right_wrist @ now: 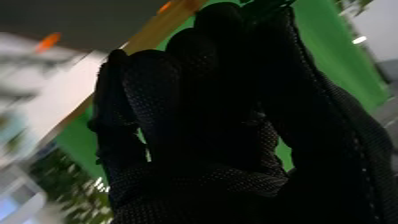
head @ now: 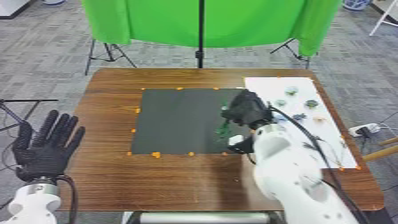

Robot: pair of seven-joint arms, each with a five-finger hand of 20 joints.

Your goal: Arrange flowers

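Head view had the right hand (head: 249, 109) pinching 1 green leafy stem (head: 223, 130) over the right side of the black mat (head: 173, 120), near flower heads (head: 291, 90) on the white sheet (head: 263, 84), the left hand (head: 43, 152) open beside the wooden table (head: 107, 180).

A lab or studio: green backdrop (head: 213, 25) on black stands (head: 201, 37), grey carpet tiles (head: 53, 50).

no readable text, labels, numbers or signs anywhere.
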